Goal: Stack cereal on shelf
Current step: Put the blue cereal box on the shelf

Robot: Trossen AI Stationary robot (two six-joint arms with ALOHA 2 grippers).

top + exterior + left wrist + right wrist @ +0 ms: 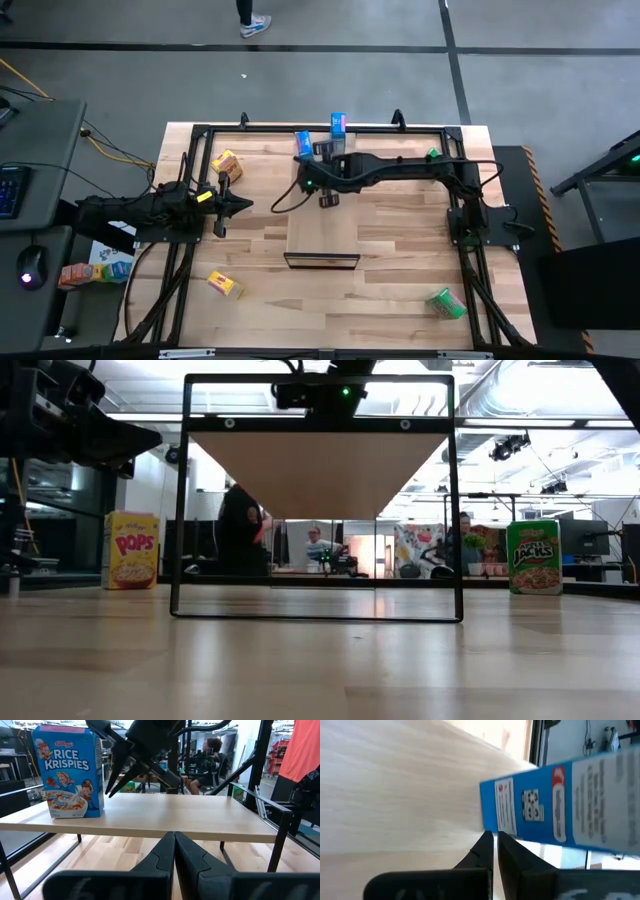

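The right claw (318,170) hung over the shelf (322,225) with its fingers together and empty, just beside a blue cereal box (303,145) that stood on the shelf. The left claw (243,204), also closed, waited left of the shelf. Probably the next step was to nudge the near blue box into line with the second one (338,125); the claw should stay closed for that.
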